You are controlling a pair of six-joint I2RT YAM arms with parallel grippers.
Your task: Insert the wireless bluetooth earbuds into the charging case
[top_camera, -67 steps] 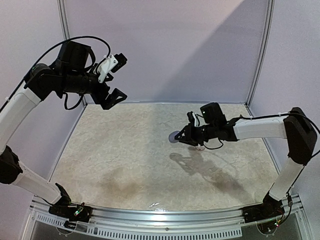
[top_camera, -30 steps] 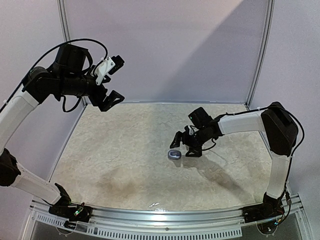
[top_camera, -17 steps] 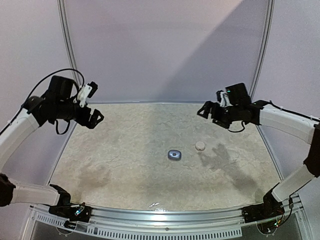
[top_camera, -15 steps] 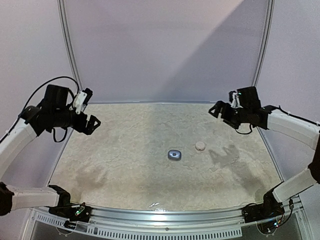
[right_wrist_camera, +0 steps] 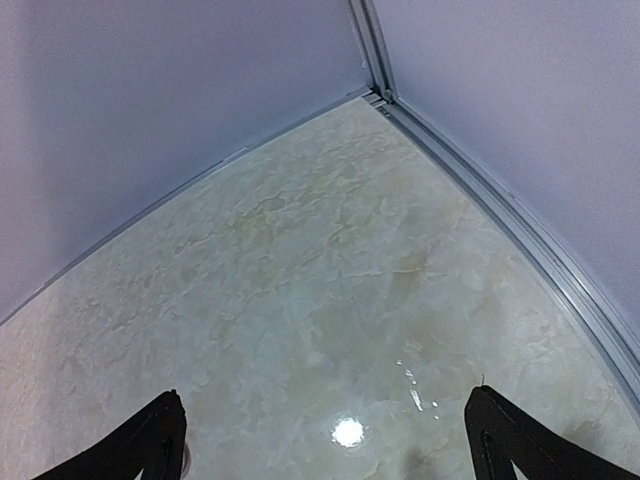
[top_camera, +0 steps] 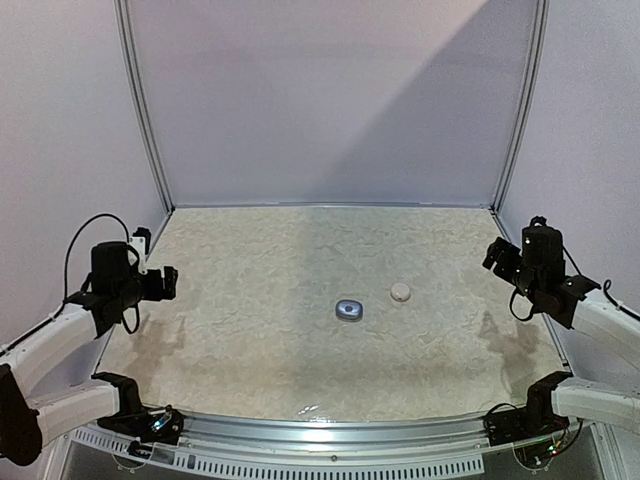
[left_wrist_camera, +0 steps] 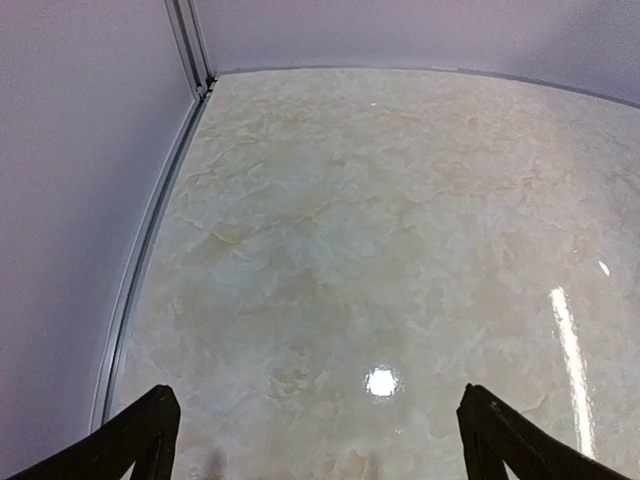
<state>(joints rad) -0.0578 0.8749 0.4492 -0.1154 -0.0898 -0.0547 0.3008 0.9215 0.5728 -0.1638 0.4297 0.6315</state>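
Left tool [left_wrist_camera: 315,430], right tool [right_wrist_camera: 325,430] drawn back, grey case [top_camera: 349,310], round cream case [top_camera: 401,292]

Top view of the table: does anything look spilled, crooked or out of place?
Nothing stands out. A small grey case and a whitish round case sit apart near the middle of the table, nothing scattered around them. The left pincer and right pincer hang open and empty at the sides.

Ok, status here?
Left gripper, right gripper: jaws open, empty, at the sides. Grey-blue rounded case, whitish round case lie apart, centre. No loose earbuds visible. Nothing in the way.
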